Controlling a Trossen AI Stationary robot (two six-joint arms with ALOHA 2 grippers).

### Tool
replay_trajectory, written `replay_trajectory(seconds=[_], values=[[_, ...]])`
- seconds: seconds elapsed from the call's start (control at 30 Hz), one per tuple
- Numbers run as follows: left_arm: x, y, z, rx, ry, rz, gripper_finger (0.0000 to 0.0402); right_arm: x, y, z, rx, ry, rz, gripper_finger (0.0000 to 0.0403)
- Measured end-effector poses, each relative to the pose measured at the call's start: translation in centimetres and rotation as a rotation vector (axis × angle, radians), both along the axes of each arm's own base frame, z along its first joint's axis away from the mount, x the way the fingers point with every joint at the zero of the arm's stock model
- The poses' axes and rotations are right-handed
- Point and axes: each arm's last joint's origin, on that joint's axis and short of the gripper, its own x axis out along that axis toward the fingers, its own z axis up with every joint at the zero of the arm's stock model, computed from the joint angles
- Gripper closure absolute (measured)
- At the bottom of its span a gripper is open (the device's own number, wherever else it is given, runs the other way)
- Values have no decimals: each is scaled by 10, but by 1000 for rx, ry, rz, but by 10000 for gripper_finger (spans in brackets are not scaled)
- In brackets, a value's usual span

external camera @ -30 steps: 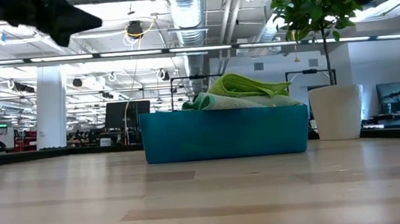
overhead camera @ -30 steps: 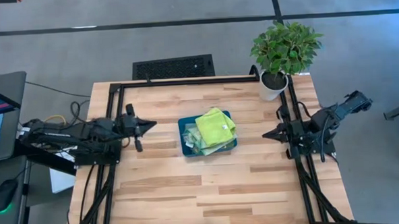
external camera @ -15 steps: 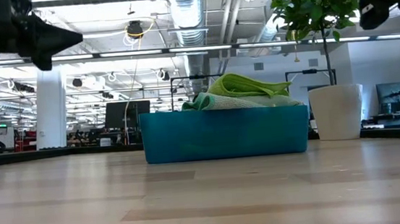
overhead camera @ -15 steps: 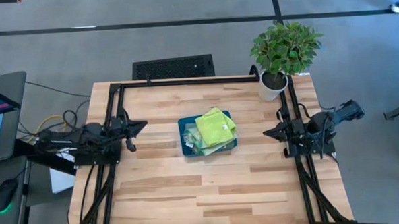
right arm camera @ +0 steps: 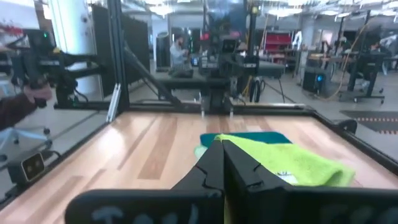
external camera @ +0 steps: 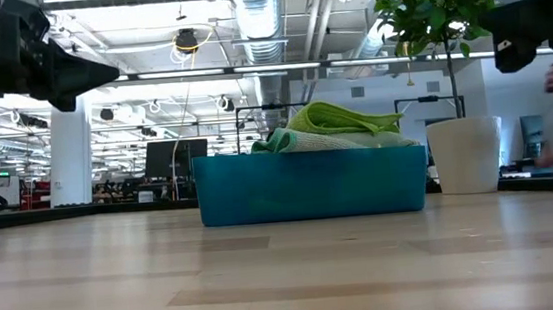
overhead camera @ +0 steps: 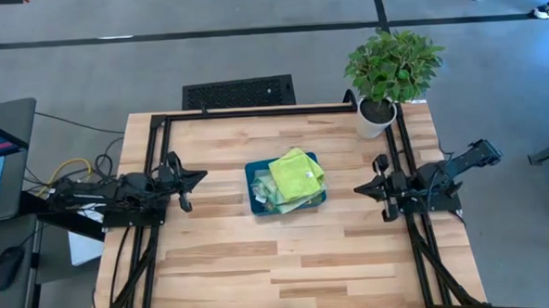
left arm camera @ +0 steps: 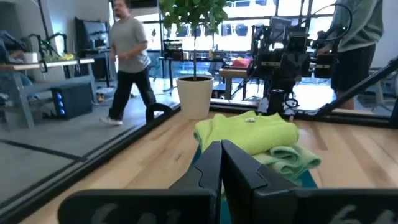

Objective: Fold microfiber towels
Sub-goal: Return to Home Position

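A teal tray (overhead camera: 255,194) stands at the table's middle with folded microfiber towels stacked in it: a lime green one (overhead camera: 297,172) on top, a pale sage green one (left arm camera: 292,157) under it. The stack rises above the tray's wall (external camera: 309,184) in the low view. My left gripper (overhead camera: 199,174) hangs shut above the table's left edge, pointing level at the tray. My right gripper (overhead camera: 358,189) hangs shut above the right edge, also pointing level at the tray. Both are well clear of the towels and hold nothing.
A potted plant in a white pot (overhead camera: 375,118) stands at the table's far right corner. A black frame rail (overhead camera: 254,112) runs along the far edge and both sides. Bare wood (overhead camera: 289,265) lies between the tray and the near edge. People move in the room beyond.
Both arms have sunk. The left gripper has moved toward the left edge, away from the tray; the right gripper has come down lower. Both stay shut. The towels and tray have not moved.
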Motion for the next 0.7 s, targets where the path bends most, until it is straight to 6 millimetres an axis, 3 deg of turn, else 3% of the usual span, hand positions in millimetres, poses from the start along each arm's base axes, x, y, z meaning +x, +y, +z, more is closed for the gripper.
replay_trajectory(seconds=[0.27,0.7], values=[[0,0,-1,79,38,23,401,3,2,-5,-37,-29,4,384],[3,0,-4,49,72,24,401,3,1,-5,-38,-27,-5,372]])
